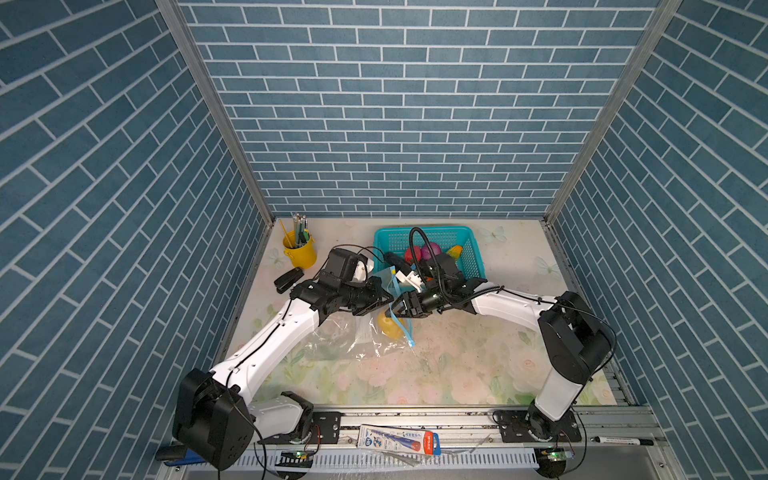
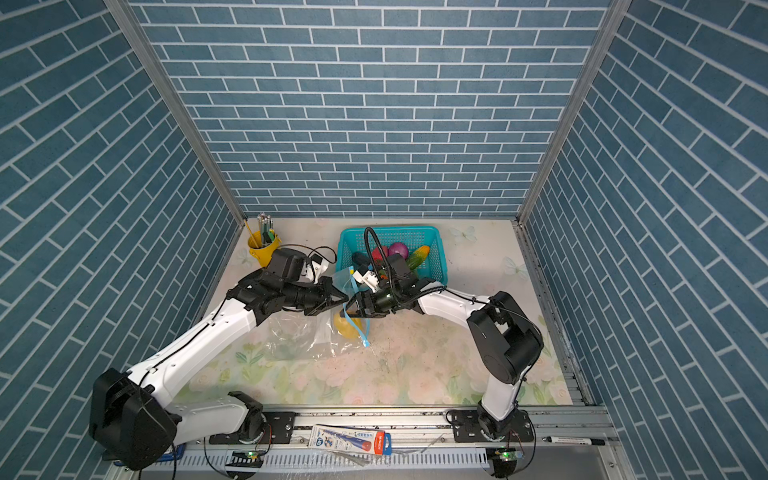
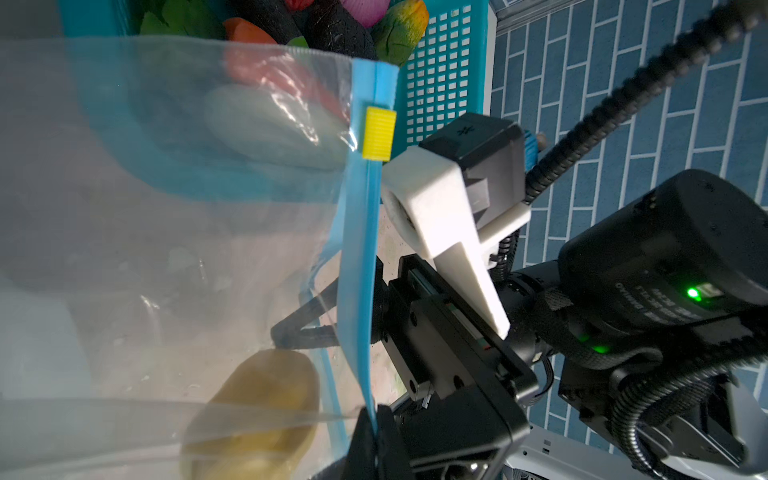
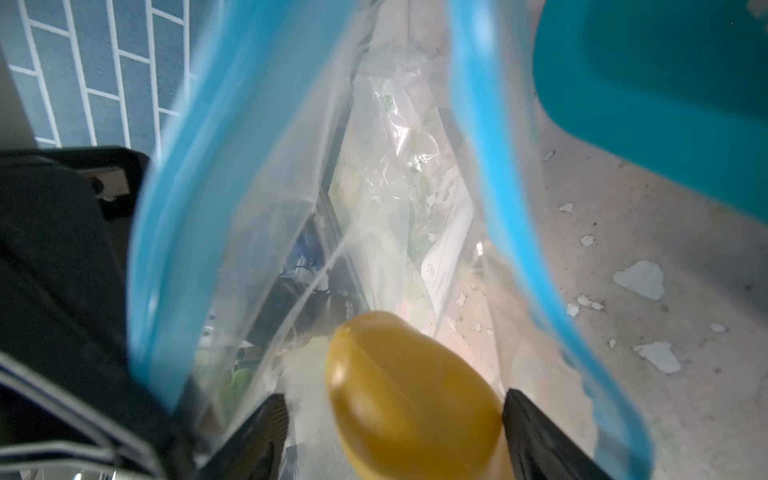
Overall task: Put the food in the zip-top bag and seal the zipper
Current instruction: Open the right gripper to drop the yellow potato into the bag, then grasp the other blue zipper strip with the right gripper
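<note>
The clear zip-top bag [image 1: 332, 336] [image 3: 166, 249] lies on the floral table with its mouth lifted. My left gripper [image 1: 390, 300] [image 3: 376, 409] is shut on the light-blue zipper [image 3: 357, 270] [image 1: 409, 334], below the yellow slider [image 3: 378, 133]. My right gripper [image 1: 395, 311] [image 4: 395, 407] reaches into the mouth with its jaws open around the yellow potato [image 4: 407, 395] [image 1: 388, 326], and there is a gap on one side. More food, a red pepper [image 1: 412, 253], purple onion [image 1: 430, 250] and corn [image 1: 455, 251], sits in the teal basket [image 1: 469, 249].
A yellow pencil cup [image 1: 299, 251] and a black stapler [image 1: 289, 279] stand at the back left. On the front rail lie a flat package [image 1: 399, 442] and a marker [image 1: 623, 440]. Blue brick walls close in three sides.
</note>
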`<state>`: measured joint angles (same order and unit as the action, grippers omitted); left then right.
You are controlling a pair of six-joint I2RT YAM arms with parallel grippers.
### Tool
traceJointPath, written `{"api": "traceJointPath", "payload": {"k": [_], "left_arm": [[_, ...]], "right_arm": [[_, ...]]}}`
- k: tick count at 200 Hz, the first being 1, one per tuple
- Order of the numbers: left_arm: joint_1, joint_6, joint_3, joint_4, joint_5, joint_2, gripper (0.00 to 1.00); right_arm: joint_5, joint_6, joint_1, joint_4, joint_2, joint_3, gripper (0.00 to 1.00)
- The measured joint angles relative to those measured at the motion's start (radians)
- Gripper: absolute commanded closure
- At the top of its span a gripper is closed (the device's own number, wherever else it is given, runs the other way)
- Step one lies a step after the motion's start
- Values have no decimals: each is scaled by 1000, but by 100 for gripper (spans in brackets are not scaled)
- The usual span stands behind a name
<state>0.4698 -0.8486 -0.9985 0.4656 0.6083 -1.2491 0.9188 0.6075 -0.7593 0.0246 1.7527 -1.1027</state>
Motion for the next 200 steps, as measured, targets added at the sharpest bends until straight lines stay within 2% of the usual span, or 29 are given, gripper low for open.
{"api": "traceJointPath", "payload": {"k": [67, 151, 200], "left_arm": [[-11, -3, 16, -8, 1, 0, 100], [-58, -8, 33, -8, 9, 40, 100], [-63, -8, 33, -8, 18, 40, 100]], "right_arm": [[-33, -41, 0, 77, -9, -19, 24], [-226, -120, 21, 266, -181, -19, 30], [-296, -97, 24, 273, -156, -19, 40]]}}
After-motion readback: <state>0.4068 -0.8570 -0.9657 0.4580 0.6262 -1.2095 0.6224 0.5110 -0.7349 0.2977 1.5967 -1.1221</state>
